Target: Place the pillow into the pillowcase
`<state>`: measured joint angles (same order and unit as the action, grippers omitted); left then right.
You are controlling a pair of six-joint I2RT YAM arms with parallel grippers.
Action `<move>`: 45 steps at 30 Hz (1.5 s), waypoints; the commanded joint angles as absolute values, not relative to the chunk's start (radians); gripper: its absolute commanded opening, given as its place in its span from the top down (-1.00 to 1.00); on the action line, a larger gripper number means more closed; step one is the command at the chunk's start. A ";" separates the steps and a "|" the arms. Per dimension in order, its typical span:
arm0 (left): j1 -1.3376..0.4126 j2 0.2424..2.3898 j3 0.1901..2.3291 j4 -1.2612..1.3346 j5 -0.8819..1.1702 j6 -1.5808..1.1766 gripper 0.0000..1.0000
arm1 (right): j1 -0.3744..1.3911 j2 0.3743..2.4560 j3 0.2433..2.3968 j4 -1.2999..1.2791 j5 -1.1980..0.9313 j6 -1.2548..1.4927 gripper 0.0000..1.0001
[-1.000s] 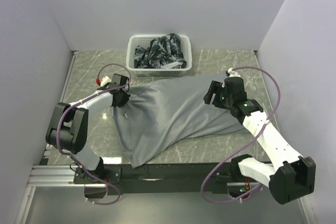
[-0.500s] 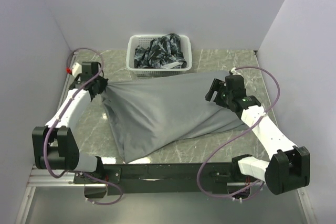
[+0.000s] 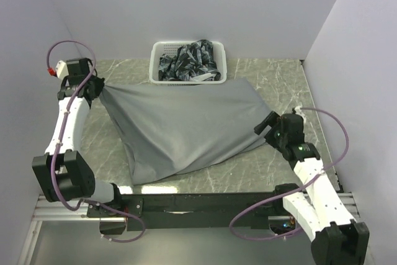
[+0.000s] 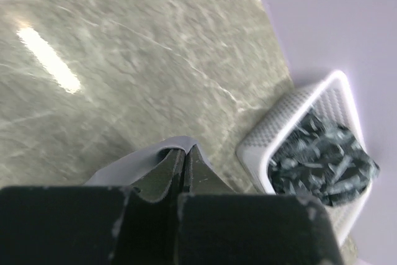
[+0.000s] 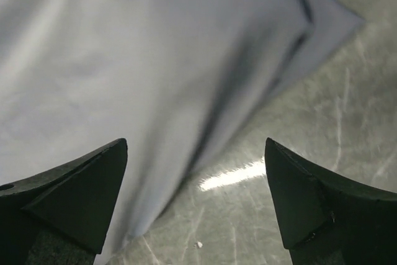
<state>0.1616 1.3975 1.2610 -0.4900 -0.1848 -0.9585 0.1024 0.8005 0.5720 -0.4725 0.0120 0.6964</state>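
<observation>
The grey pillowcase (image 3: 180, 122) lies spread and bulging across the middle of the table. The pillow does not show in any view. My left gripper (image 3: 99, 89) is at the far left, shut on the pillowcase's far-left corner. In the left wrist view the jaws (image 4: 184, 148) pinch a fold of the grey fabric (image 4: 127, 164). My right gripper (image 3: 268, 126) is open and empty, at the pillowcase's right edge. In the right wrist view the gripper (image 5: 195, 147) is over the pillowcase's edge, and the grey fabric (image 5: 155, 60) lies ahead and to the left.
A white basket (image 3: 155, 60) holding dark patterned cloth stands at the back centre, touching the pillowcase's far edge. It shows at the right of the left wrist view (image 4: 291, 107). Walls close in the left, the right and the back.
My left gripper has pulled the pillowcase corner toward the far left, stretching the fabric out. My right gripper has drawn back toward the near right, to the pillowcase's edge.
</observation>
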 commanded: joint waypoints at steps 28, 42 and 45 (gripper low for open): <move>0.245 1.336 1.279 -0.419 -0.008 -0.948 0.98 | 0.025 1.532 1.037 -0.196 -0.095 0.539 -0.91; 0.236 1.224 1.334 -0.472 -0.032 -0.887 0.98 | 0.072 1.287 1.194 -0.532 0.145 0.448 1.00; 0.236 1.178 1.374 -0.503 -0.037 -0.865 0.98 | 0.061 1.221 1.361 -0.690 0.208 0.410 1.00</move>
<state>0.2272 1.2617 1.2743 -0.5163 -0.0025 -0.9184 0.1009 1.3712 1.1118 -0.5213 0.0322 0.4850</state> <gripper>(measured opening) 0.018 0.009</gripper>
